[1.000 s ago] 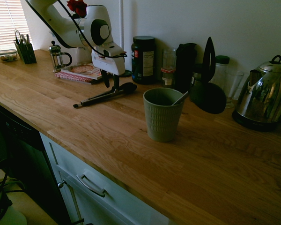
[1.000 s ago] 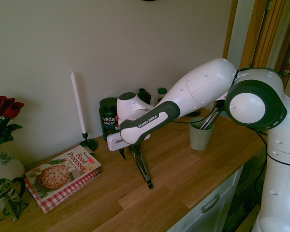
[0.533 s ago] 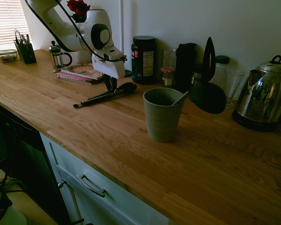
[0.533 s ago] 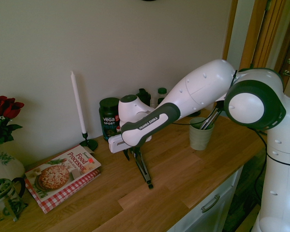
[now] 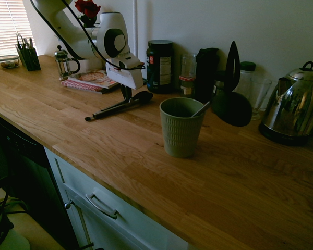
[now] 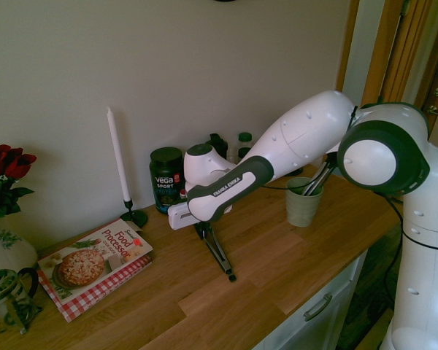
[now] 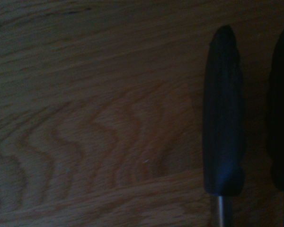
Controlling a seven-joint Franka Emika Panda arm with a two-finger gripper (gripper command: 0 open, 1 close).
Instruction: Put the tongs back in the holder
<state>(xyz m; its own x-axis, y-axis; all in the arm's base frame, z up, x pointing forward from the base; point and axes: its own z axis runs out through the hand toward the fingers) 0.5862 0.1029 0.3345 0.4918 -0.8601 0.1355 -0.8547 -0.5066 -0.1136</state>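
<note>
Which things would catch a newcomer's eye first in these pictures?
Probably the big white arm, reaching across the wooden counter with its gripper closed on the tongs. Next, perhaps, the red roses at the second exterior view's left edge, and the shiny kettle at the first's right.

We see the gripper (image 5: 126,94) now closed onto the tongs (image 5: 117,107); a second ago the fingers stood apart. Tongs' near end has moved slightly along the countertop (image 5: 68,135), toward the holder (image 5: 180,130) in the first exterior view. We mark the arm (image 6: 241,179) as shifted a little the same way.
</note>
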